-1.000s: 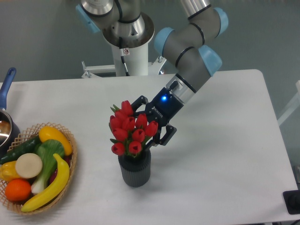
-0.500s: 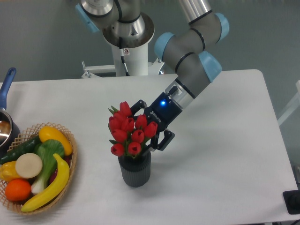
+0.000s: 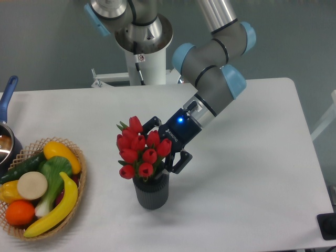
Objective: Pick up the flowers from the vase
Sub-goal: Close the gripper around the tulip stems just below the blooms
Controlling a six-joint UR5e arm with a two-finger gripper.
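Red closed tulip buds with green leaves, the flowers [image 3: 140, 151], sit between the black fingers of the two-finger gripper [image 3: 160, 149], stems down in the short dark grey ribbed vase [image 3: 151, 192] just below. Fingers stand either side of the bunch; true clamp cannot be confirmed. Judgement: grasp about made, lift-out not yet done

Bare table [image 3: 252, 173] right of vase [image 3: 151, 192]; wicker basket [image 3: 79, 176] left.
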